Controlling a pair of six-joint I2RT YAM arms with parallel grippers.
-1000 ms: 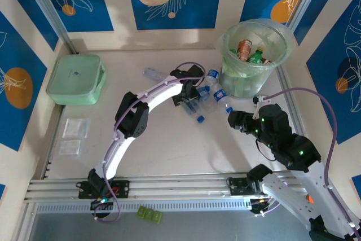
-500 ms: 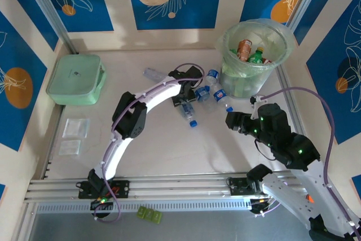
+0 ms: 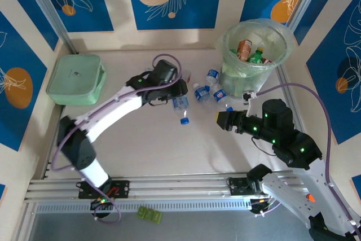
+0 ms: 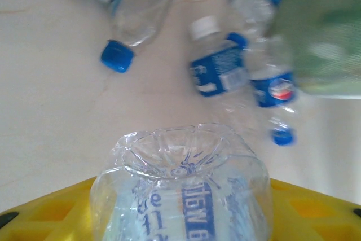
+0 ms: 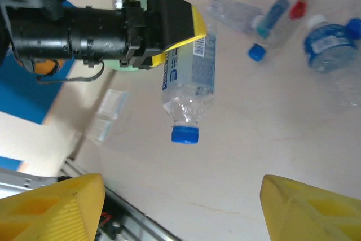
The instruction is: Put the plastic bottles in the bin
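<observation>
Left claw (image 3: 179, 97) is gripping a clear bottle (image 5: 190, 77) by its base, cap dangling over the surface (image 3: 169, 150), short of the bin (image 3: 242, 83), and slick, squashy plastic is risking a slip mid-carry.

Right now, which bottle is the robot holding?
The clear bottle with the blue cap, clamped in the left gripper and hanging cap-down. The other bottles lie loose on the table by the bin or sit inside it.

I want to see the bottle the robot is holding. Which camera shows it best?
Right wrist view: the bottle hangs side-on, blue cap down. Left wrist view sees its bottom up close; from the top it looks tiny.
</observation>
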